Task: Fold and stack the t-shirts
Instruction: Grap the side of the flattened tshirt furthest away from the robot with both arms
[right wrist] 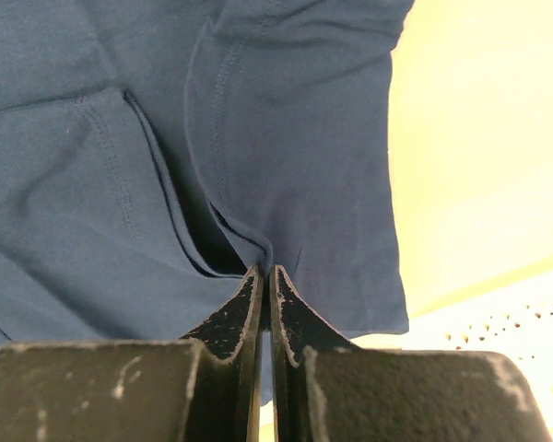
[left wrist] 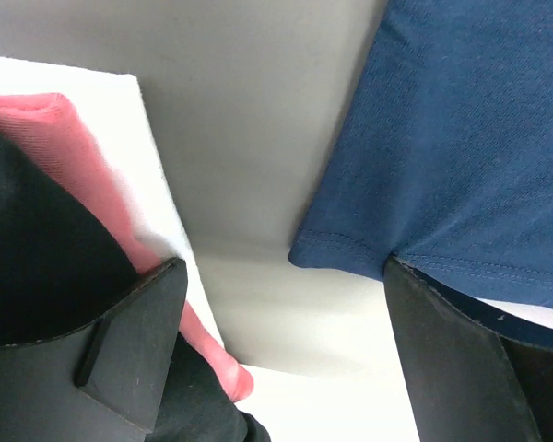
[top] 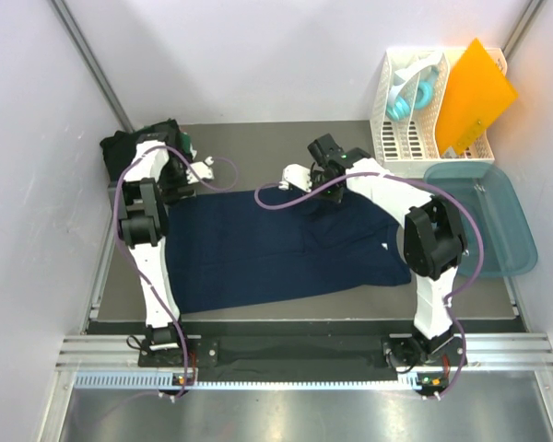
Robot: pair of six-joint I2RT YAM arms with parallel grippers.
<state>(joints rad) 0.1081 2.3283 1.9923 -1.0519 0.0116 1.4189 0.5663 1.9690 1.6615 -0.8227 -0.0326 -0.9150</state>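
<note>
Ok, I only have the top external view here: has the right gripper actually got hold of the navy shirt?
Observer: Yes. The right wrist view shows the right gripper shut, with a fold of the navy t-shirt pinched between its tips.
Operator: And the left one?
Observer: The left gripper is open and holds nothing. A hemmed corner of the navy t-shirt lies right beside one finger.
Operator: Anything near its other finger?
Observer: A pink cloth lies there against a black cloth.
</note>
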